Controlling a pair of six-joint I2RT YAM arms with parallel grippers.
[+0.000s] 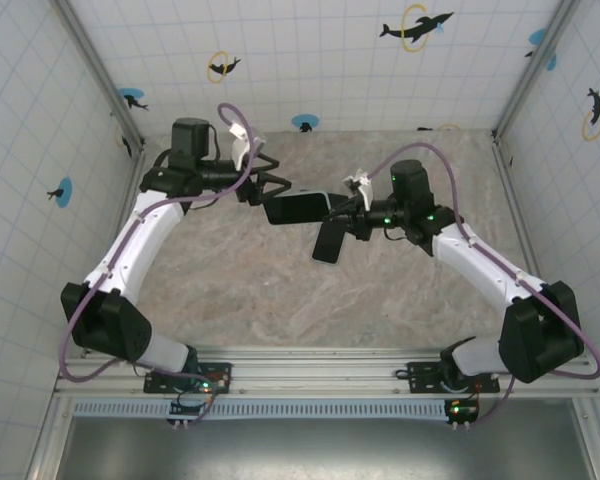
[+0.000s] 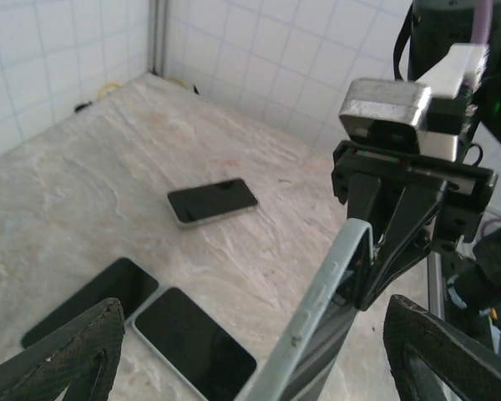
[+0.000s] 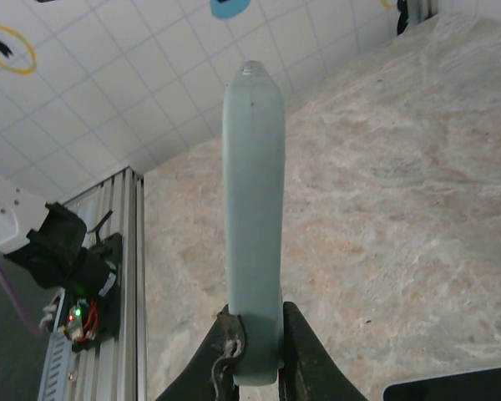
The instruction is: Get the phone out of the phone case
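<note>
The phone case (image 3: 253,209) is pale grey-green and hangs in the air above the middle of the table, seen edge-on in the right wrist view. My right gripper (image 3: 255,338) is shut on its near end. The phone (image 1: 300,208) sits inside the case, its dark face showing in the top view. In the left wrist view the case (image 2: 334,288) runs slanted between my left gripper's two fingers (image 2: 67,351), which stand wide apart without touching it. My left gripper (image 1: 272,190) is open at the case's left end, opposite my right gripper (image 1: 342,213).
Other dark phones lie flat on the marble table (image 2: 83,167): one with a silver edge (image 2: 212,201), and two side by side (image 2: 90,299) (image 2: 194,344) below the held case. Another dark phone (image 1: 329,240) shows under the right gripper. Tiled walls close in three sides.
</note>
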